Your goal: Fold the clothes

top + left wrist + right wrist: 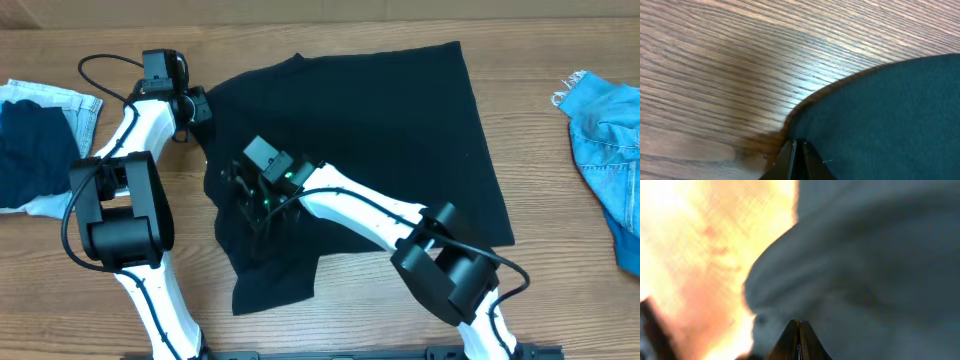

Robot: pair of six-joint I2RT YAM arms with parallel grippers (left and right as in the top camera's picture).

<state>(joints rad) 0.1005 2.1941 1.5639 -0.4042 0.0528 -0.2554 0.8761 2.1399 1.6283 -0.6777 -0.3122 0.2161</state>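
Note:
The clothes (380, 130), one plain black garment, lie spread over the middle of the wooden table (560, 250). My left gripper (200, 108) sits low at the garment's upper left edge. In the left wrist view the hem of the clothes (890, 115) runs straight into the left gripper (796, 146), whose jaws are shut on it. My right gripper (248, 195) is moving quickly over the lower left part of the garment, where the fabric bunches. Seen from the right wrist, the right gripper (798, 324) is shut over rumpled clothes (865, 255). Whether it pinches fabric does not show.
A pale denim piece (75, 105) with a dark blue garment (35, 150) on it lies at the table's left edge. A bright blue denim garment (605, 140) lies at the right edge. Both arm bases stand at the front.

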